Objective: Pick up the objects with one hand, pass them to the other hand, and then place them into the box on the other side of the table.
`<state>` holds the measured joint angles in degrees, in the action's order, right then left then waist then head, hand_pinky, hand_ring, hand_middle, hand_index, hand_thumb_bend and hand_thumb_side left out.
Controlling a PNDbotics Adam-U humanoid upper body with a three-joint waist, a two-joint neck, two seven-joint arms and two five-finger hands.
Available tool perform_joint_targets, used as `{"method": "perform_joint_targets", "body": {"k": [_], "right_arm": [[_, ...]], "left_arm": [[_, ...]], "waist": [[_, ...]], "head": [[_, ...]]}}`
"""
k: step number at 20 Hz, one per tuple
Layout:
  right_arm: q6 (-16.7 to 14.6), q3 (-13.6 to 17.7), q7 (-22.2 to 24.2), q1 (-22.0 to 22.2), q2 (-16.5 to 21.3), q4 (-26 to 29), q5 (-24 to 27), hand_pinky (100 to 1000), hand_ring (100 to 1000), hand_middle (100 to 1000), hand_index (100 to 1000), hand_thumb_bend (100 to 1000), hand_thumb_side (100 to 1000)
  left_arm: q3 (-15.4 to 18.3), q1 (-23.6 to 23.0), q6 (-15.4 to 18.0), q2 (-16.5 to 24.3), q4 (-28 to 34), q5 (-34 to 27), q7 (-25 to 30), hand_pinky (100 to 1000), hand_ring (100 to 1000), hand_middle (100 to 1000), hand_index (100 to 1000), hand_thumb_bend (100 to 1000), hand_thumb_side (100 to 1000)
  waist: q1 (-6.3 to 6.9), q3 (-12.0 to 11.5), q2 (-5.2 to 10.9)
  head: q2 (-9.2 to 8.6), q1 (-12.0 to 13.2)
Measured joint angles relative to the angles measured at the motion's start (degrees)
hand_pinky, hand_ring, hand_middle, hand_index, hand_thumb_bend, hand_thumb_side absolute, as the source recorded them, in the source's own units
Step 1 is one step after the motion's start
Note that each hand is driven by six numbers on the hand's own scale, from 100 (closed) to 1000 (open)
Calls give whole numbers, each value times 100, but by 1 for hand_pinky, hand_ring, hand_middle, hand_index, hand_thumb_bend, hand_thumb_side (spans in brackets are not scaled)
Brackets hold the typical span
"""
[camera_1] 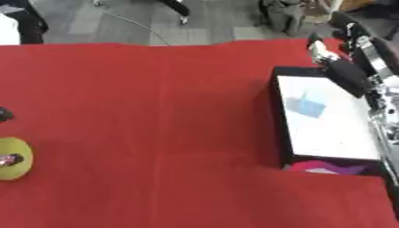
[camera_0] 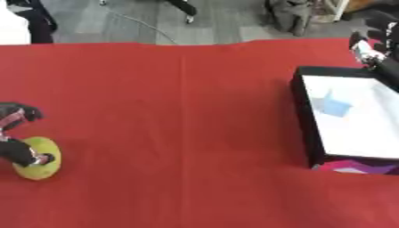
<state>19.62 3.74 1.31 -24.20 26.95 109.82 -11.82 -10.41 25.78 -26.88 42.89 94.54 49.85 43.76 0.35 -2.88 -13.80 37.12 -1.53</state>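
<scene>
- While your left hand (camera_0: 17,133) is coming in at the left edge of the left eye view, its fingers are curling over a yellow-green rounded object (camera_0: 39,164) that is lying on the red tablecloth (camera_0: 171,133) near the lower left; one fingertip is pressing on the object's right side and the others are arching above its far edge, but you are not grasping it.
- Across the cloth, well apart from that object, the black-walled box (camera_0: 305,120) is sitting at the right edge, its white floor showing a small light-blue piece (camera_0: 335,106) lying inside.
- Your right hand (camera_0: 366,46) is hovering just beyond the box's far right corner in this view; it is cut by the frame edge and I cannot tell how its fingers are standing.
- A pink and purple patch (camera_0: 355,167) is showing at the box's near wall.
- Turning to the right eye view, you are seeing the same object (camera_1: 13,158) at the far left edge, with only a fingertip of the left hand (camera_1: 9,159) resting on it.
- The right arm is stretching along the box's right side here, with the right hand (camera_1: 321,49) above the far corner of the box (camera_1: 277,116); its finger state is still unclear.
</scene>
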Motion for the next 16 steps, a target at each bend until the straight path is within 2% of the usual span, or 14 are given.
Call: {"method": "perform_joint_targets", "body": {"k": [2,3,5,10,13,16], "right_arm": [[14,0,-15,0,0,-2,-1,1000,1000,960,1000,100,631],[19,-1,-20,0,0,-2,-2,1000,1000,959,1000,100,630],[28,-2,-28,1,0,-4,-10,1000,1000,958,1000,100,629],[36,-18,-32,2,0,-6,-60,1000,1000,957,1000,100,628],[40,-27,-28,3,0,-7,-82,1000,1000,956,1000,100,629],[43,-27,-26,4,0,-9,-101,1000,1000,956,1000,100,629]], "left_arm": [[8,0,-1,8,-15,-190,-1,926,866,808,900,480,348],[24,0,-9,15,-24,-322,-9,921,863,806,901,503,403],[69,0,-40,67,-37,-672,-39,925,864,809,905,544,424],[121,-10,-98,306,-115,-1223,-98,935,871,815,911,591,399],[121,-28,-75,376,-223,-1239,-75,943,876,820,915,590,364],[119,-45,-25,412,-351,-1131,-25,945,878,822,911,545,315]], "waist": [[0,0,0],[2,-1,0],[6,-4,0],[20,-10,0],[21,-9,0],[19,-3,0]], "head": [[0,28],[0,36],[0,39],[0,39],[-2,39],[-3,39]]}}
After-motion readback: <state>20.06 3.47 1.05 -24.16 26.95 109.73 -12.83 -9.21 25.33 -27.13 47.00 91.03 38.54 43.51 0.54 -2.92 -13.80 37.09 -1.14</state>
